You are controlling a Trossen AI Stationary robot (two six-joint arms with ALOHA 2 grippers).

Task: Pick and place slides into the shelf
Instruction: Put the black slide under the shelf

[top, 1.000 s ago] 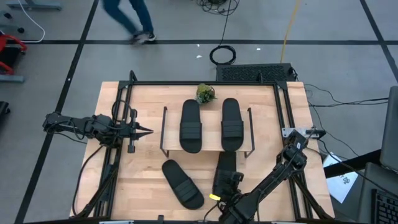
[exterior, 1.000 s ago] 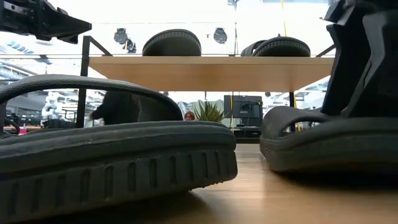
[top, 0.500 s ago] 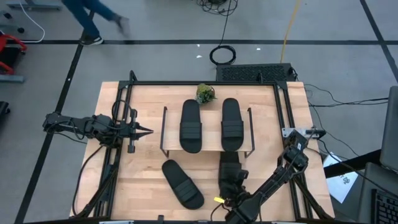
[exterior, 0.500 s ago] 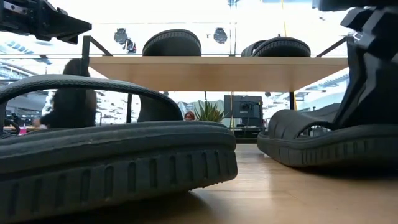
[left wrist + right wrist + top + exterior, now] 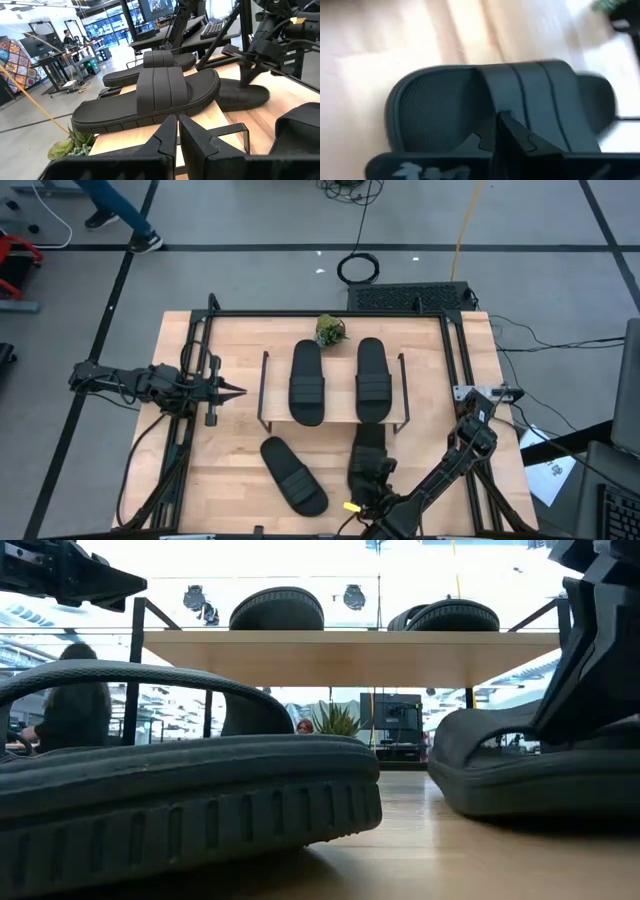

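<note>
Two black slides (image 5: 307,382) (image 5: 373,378) lie side by side on the top board of the small shelf (image 5: 340,380). A third slide (image 5: 293,475) lies slanted on the table in front of the shelf, at the left. A fourth slide (image 5: 366,442) lies in front of the shelf at the right, its far end under the board. My right gripper (image 5: 372,468) stands over that slide, shut at its ribbed strap. My left gripper (image 5: 240,392) hangs shut left of the shelf, touching nothing. My right gripper's closed fingertips (image 5: 502,117) meet at the heel-side edge of the slide's strap (image 5: 487,95), near one side of the slide. The fingers (image 5: 520,142) slant down from the near right and hide how much strap lies between them. The sole (image 5: 500,790) rests on the table.
A small green plant (image 5: 330,330) stands behind the shelf at the table's far edge. Black frame rails (image 5: 452,360) run along the table's left and right sides. Bare wood shows left of the shelf and at the near left. A person walks on the floor beyond the table.
My right gripper has shut at the strap of the right-hand slide and turned a little. That slide has shifted slightly on the table with it. The person in the background has walked on to the left.
</note>
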